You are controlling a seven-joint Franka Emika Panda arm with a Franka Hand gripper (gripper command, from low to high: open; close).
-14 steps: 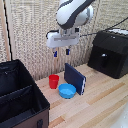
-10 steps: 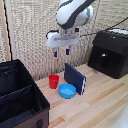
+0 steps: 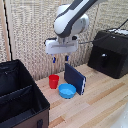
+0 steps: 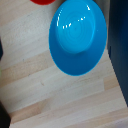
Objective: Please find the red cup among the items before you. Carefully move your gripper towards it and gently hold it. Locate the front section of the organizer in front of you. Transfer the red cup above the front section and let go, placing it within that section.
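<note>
The arm has moved down a little since the earlier frames; the cup and the bowl are sitting where they were. The gripper (image 3: pixel 59 60), a white flat block on a bulky white robot arm with two short blue-tipped fingers, is hanging in the air above the tabletop, above and a little behind the items, touching nothing. Its two fingers are standing apart with a clear gap between them, and nothing is being held.

One small bright red tapered plastic cup (image 3: pixel 53 81) is standing upright on the pale wooden table (image 3: pixel 102 102), just to the left of one shallow glossy blue bowl (image 3: pixel 67 91) in the exterior view, close beside it. In the wrist view the blue bowl (image 4: pixel 78 36) is filling about a quarter of the picture, and only a sliver of the red cup (image 4: pixel 44 2) is peeking in at the edge.

One dark blue flat rectangular item (image 3: pixel 74 78) is standing on edge just behind and to the right of the bowl. One large black fabric organizer (image 3: pixel 20 100) with stitched walls is sitting at the exterior view's left, well apart from the cup; a divider is splitting it, and its near section (image 3: pixel 17 107) is lying closest to the camera. One black hard-shelled machine (image 3: pixel 111 52) is resting far right, against the woven wall.
</note>
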